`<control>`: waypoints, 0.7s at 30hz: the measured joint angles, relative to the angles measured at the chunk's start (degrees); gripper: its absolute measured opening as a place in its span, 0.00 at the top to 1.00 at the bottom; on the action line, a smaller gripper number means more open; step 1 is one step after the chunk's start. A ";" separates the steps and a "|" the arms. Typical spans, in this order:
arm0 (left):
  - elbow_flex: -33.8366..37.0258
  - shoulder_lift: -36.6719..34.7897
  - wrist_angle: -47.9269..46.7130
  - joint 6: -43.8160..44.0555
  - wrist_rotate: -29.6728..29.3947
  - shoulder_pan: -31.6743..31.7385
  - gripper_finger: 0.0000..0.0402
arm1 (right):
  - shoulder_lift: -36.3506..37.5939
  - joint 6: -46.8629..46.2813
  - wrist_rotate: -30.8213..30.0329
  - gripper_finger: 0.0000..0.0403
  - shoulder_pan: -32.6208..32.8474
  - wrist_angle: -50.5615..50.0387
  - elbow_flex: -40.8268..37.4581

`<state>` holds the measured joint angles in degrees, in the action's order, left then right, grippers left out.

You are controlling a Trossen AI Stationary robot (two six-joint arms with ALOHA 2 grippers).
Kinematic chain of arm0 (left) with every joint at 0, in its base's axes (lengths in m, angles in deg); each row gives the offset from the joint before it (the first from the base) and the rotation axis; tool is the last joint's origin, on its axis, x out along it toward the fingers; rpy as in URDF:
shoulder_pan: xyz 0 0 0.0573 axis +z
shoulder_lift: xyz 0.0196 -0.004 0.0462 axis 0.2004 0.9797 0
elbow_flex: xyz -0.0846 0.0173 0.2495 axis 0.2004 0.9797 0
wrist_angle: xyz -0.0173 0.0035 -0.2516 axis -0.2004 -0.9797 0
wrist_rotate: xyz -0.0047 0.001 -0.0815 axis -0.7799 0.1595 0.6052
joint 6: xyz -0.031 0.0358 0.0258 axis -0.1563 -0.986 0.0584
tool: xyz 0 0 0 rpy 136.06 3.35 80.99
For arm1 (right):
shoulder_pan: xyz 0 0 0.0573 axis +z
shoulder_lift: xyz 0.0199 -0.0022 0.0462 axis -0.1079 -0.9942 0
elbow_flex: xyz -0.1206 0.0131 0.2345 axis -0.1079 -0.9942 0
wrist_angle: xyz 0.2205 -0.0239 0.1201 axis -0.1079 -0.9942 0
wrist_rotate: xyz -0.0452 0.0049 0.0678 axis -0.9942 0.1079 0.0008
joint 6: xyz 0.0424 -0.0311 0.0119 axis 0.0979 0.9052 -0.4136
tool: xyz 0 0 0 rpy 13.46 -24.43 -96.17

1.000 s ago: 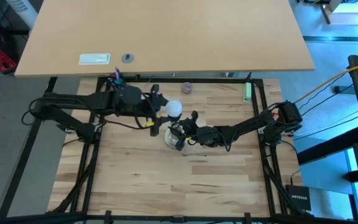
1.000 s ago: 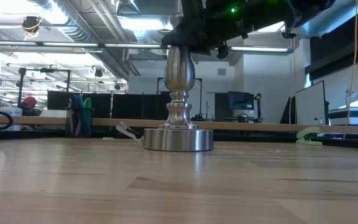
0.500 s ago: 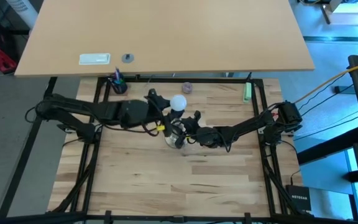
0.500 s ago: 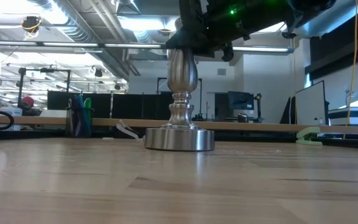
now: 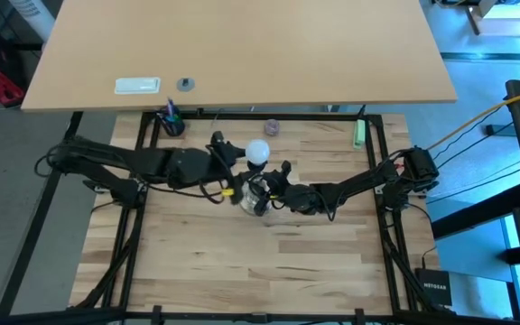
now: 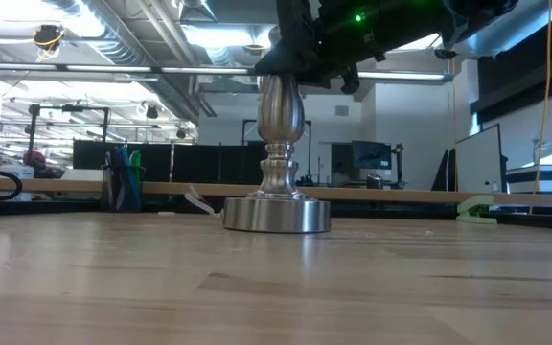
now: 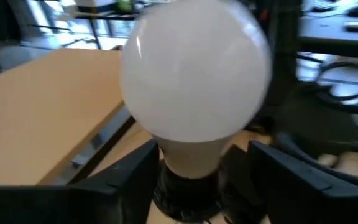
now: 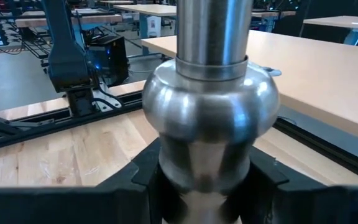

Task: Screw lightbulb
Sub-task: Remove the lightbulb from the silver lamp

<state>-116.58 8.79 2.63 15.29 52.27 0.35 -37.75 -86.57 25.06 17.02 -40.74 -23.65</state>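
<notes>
Lightbulb (image 5: 258, 151) barely shifted, left hand (image 5: 238, 159) open around it, right hand (image 5: 267, 190) clamping stand (image 6: 277, 213).

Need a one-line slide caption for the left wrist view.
Left hand open around the white lightbulb's neck, globe forward, table edge behind.

From table height I see the silvery lamp stand (image 6: 277, 163) upright on the wooden table (image 6: 257, 287), its round base flat on the boards and its turned stem rising to a wider bulge at the top. Dark arm parts (image 6: 372, 34) come in from above and cover the stand's top, with a green light showing on them; I cannot make out any fingers there. Behind the table a long tan desk edge (image 6: 113, 189) runs across, with a pale green object (image 6: 474, 207) lying at the right, and monitors (image 6: 370, 158) stand farther back.
</notes>
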 joint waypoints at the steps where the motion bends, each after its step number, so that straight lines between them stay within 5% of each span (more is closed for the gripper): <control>1: -0.45 -0.89 -1.46 0.09 1.65 0.13 0.40 | 0.00 -0.02 0.00 0.66 0.00 0.00 0.00; 7: -1.18 -6.46 -7.63 -7.54 8.24 1.24 0.31 | 0.00 0.00 0.53 0.66 -0.02 0.00 0.00; 15: -0.30 -5.22 -5.80 -8.19 19.98 7.21 0.33 | 0.00 0.00 0.52 0.66 -0.02 0.13 -0.04; 21: -0.24 -3.87 -5.82 -5.68 20.22 4.43 0.34 | 0.00 0.15 0.50 0.66 -0.08 0.31 -0.07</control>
<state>-116.82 4.92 -3.19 9.61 72.49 4.78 -37.75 -86.42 25.56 16.94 -40.43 -23.72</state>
